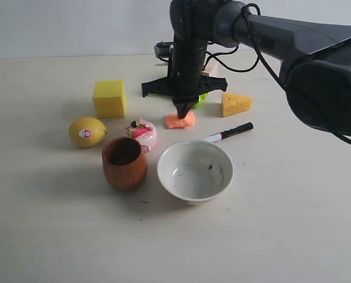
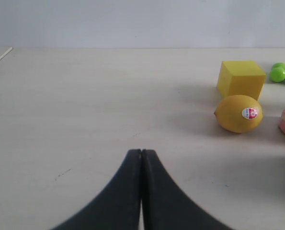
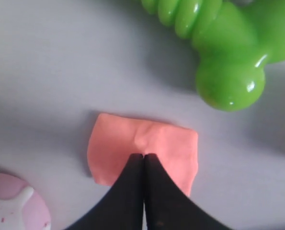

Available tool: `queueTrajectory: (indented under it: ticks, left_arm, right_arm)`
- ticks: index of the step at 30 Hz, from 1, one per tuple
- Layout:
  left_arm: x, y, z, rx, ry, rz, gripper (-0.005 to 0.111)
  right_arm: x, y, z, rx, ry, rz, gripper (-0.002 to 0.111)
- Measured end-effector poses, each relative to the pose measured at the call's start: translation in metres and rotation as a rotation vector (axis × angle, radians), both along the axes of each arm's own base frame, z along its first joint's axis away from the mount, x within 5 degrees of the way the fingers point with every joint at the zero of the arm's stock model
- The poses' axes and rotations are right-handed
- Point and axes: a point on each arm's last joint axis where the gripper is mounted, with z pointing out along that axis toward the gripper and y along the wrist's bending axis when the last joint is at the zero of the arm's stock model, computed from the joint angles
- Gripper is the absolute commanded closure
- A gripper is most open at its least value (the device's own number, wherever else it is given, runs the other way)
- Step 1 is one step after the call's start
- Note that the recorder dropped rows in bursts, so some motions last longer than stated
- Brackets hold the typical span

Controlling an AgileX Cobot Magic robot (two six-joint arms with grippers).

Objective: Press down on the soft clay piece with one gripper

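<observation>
Dark grey right arm point(image 1: 293, 41): it ran from the upper right of the exterior view to the top middle, where its last link turned and pointed straight down at the table point(image 1: 45, 224).
Right gripper point(image 3: 143, 155): its two black fingers were closed flat against each other with no gap and nothing between them. The joined tip rested on top of the clay piece point(image 1: 180, 121).
Clay piece: a salmon-orange, flattish lump on the table, just above the centre of the exterior view and directly under the right gripper's tip. In the right wrist view a small raised crease showed on it just ahead of the fingertips.
Left gripper point(image 2: 141, 152): its fingers were also pressed together, holding nothing, over bare table at the lower middle of the left wrist view.
Around the clay: the green toy point(image 3: 219, 48) lay near it but apart. In the exterior view the cheese wedge point(image 1: 236, 104) sat to its right and the pink cake toy point(image 1: 142, 134) to its lower left. The marker point(image 1: 229, 133) lay to its lower right and the white bowl point(image 1: 195, 171) below it.
Left side of the exterior view: the yellow cube point(image 1: 110, 98), the lemon point(image 1: 87, 131) and the wooden cup point(image 1: 124, 163) stood well apart from the clay.
</observation>
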Motion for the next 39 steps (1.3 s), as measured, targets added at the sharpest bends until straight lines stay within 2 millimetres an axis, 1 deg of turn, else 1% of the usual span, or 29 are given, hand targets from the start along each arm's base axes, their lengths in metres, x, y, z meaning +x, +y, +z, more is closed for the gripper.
queueTrajectory:
  ticks: [23,37,39]
  left_arm:
    - [0.0,0.0,0.0,0.0,0.0,0.0,0.107]
    - [0.0,0.0,0.0,0.0,0.0,0.0,0.107]
    - [0.0,0.0,0.0,0.0,0.0,0.0,0.107]
  right_arm:
    - [0.001,0.003,-0.026,0.002,0.055,0.009,0.108]
    - [0.001,0.004,-0.029,0.01,0.069,0.004,0.108]
    - [0.001,0.004,-0.029,0.022,0.076,-0.001,0.107]
